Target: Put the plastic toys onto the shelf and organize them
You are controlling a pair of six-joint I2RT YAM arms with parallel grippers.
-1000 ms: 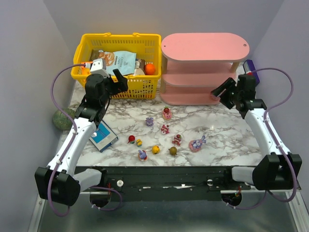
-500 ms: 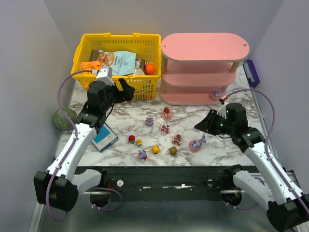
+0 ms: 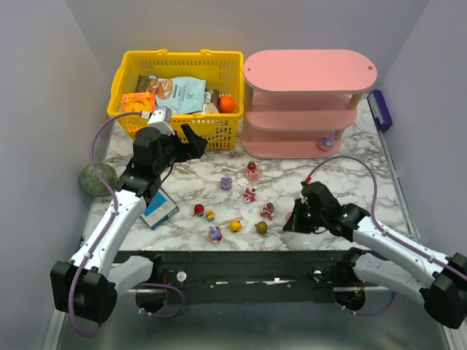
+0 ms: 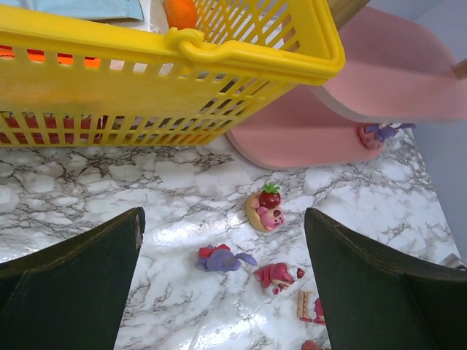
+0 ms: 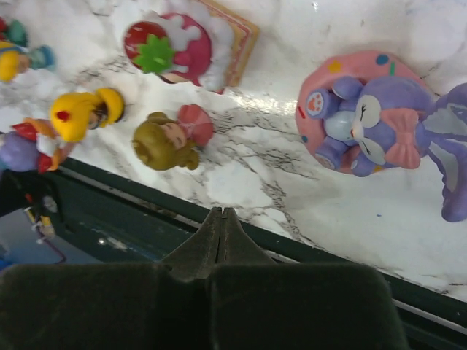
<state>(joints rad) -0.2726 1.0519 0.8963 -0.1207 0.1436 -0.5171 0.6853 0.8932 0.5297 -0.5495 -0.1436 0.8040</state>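
Note:
Several plastic toys lie on the marble table: a pink strawberry-topped one (image 3: pixel 252 171), a purple one (image 3: pixel 226 183), and small red, yellow and olive ones (image 3: pixel 261 227) near the front. One purple toy (image 3: pixel 328 141) stands on the bottom tier of the pink shelf (image 3: pixel 306 73). My right gripper (image 3: pixel 290 224) hangs low at the front edge. Its jaws (image 5: pixel 221 213) are shut on nothing, just in front of a purple bunny on a pink disc (image 5: pixel 372 124) and beside the olive toy (image 5: pixel 169 138). My left gripper (image 4: pixel 224 219) is open above the table, next to the basket, with the purple toy (image 4: pixel 222 258) below it.
A yellow basket (image 3: pixel 124 109) of snack packets and an orange ball stands at the back left, close to my left gripper. A green speckled ball (image 3: pixel 95 179) and a blue box (image 3: pixel 157 208) lie at the left. A purple object (image 3: pixel 379 109) lies right of the shelf.
My right arm pulled back from the shelf's bottom tier to the table's front, and its jaws closed empty. A purple toy stays on that tier. My left gripper shifted slightly right.

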